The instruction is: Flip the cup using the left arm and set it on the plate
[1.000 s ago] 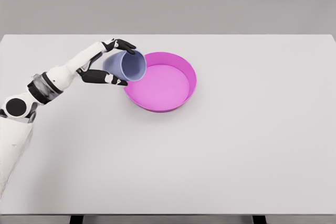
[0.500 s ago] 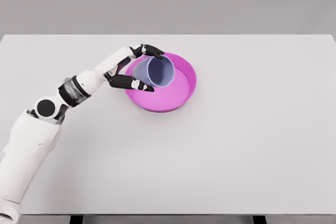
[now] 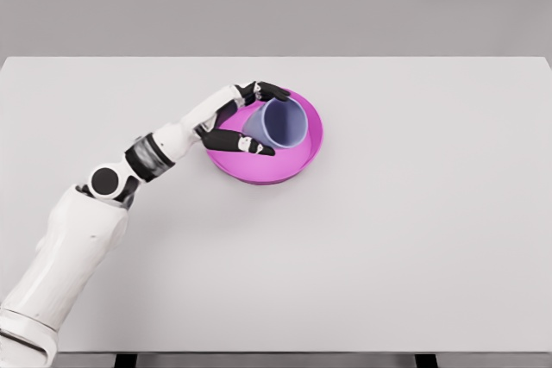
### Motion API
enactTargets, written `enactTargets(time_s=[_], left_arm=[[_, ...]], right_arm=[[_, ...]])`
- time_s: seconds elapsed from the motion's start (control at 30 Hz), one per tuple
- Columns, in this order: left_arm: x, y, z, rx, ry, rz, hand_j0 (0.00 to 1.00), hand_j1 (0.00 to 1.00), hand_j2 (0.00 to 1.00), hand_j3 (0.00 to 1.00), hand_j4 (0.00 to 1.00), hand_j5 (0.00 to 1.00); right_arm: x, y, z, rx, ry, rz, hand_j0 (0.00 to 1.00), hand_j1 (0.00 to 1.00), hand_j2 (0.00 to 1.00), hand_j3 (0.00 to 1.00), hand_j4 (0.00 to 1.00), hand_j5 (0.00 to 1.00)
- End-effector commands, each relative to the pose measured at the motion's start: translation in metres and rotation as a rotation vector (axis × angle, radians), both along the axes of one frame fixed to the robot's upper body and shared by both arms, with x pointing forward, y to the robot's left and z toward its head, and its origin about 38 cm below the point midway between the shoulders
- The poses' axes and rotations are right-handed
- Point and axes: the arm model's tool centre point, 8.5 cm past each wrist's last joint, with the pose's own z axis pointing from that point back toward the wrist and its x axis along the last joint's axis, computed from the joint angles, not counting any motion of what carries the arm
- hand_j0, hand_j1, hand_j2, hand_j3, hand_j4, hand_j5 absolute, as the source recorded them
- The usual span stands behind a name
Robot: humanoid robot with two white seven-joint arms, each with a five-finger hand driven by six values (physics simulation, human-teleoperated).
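A lavender-blue cup (image 3: pixel 280 123) is held tilted over the magenta plate (image 3: pixel 308 154), its open mouth facing right and toward the camera. My left hand (image 3: pixel 256 118) is shut on the cup, with black fingers (image 3: pixel 271 90) over its top and the thumb (image 3: pixel 246 143) under its side. The left arm reaches in from the lower left across the white table (image 3: pixel 388 239). Whether the cup's base touches the plate's floor cannot be seen. The right arm is out of view.
The plate stands at the middle back of the table. Beyond the table's far edge there is a plain grey wall.
The left hand has carried the cup rightward from the plate's left rim to over the plate's inside. The arm has stretched further out, and the cup's mouth has turned a bit more upward.
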Motion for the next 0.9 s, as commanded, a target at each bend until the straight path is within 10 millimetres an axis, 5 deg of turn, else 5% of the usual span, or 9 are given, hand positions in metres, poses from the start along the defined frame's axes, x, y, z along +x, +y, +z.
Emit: enactTargets(time_s=[0.0, 0.2, 0.6, 0.87], left_arm=[[0.001, -0.003, -0.002, -0.04, 0.021, 0.006, 0.67, 0.67, 0.67, 0.67, 0.67, 0.67], [0.0, -0.014, -0.001, -0.082, 0.033, -0.006, 0.68, 0.68, 0.68, 0.68, 0.68, 0.68], [0.003, -0.01, -0.032, -0.073, 0.128, 0.037, 0.72, 0.72, 0.72, 0.72, 0.72, 0.72], [0.007, -0.023, -0.029, -0.108, 0.135, 0.03, 0.73, 0.73, 0.73, 0.73, 0.73, 0.73]], right_arm=[[0.0, 0.0, 0.0, 0.0, 0.0, 0.0, 1.0, 1.0, 1.0, 1.0, 1.0, 1.0], [0.0, 0.0, 0.0, 0.0, 0.0, 0.0, 1.0, 1.0, 1.0, 1.0, 1.0, 1.0], [0.0, 0.0, 0.0, 0.0, 0.0, 0.0, 1.0, 1.0, 1.0, 1.0, 1.0, 1.0], [0.0, 0.0, 0.0, 0.0, 0.0, 0.0, 1.0, 1.0, 1.0, 1.0, 1.0, 1.0]])
